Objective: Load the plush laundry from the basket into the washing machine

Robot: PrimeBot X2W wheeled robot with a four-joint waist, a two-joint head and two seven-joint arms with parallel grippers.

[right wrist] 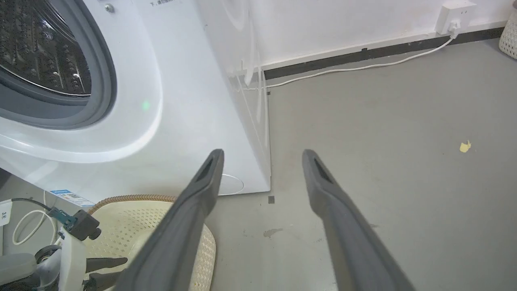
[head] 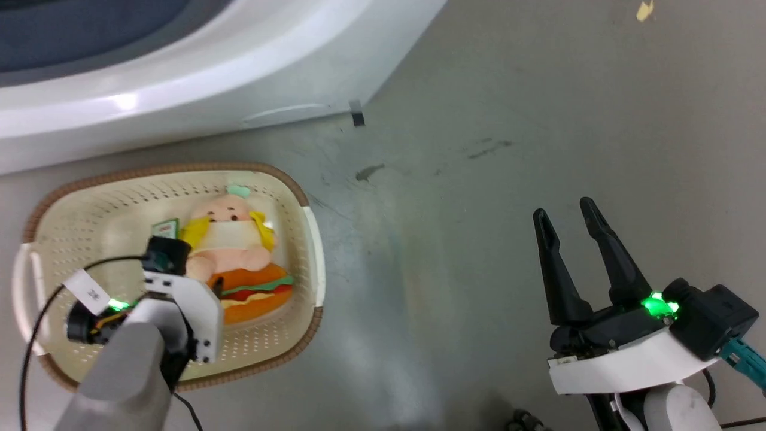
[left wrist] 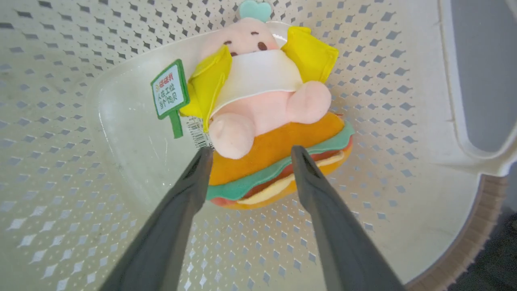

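The green tag on the plush laundry carries three lines of Chinese characters, the top one red, too small to read with certainty. A barcode label lies just below it. A blue-and-white sticker sits low on the washing machine; its print is illegible.

In the head view the cream basket lies at 8 o'clock on the floor. The plush lies in it, toward its 3 o'clock side, doll head pointing to 12 o'clock at the machine. The left arm reaches steeply down into the basket. The left tool is spread open, its tips at the burger's near edge; one is beside the doll's foot and the other over the coloured layers, neither pinching.

The right tool hangs at 4 o'clock over bare floor, well apart from the basket, fingers parted and gripping nothing.

The floor is grey and stained, with a yellow scrap. At 1 o'clock in the right wrist view, a wall socket feeds a white cable along the skirting.
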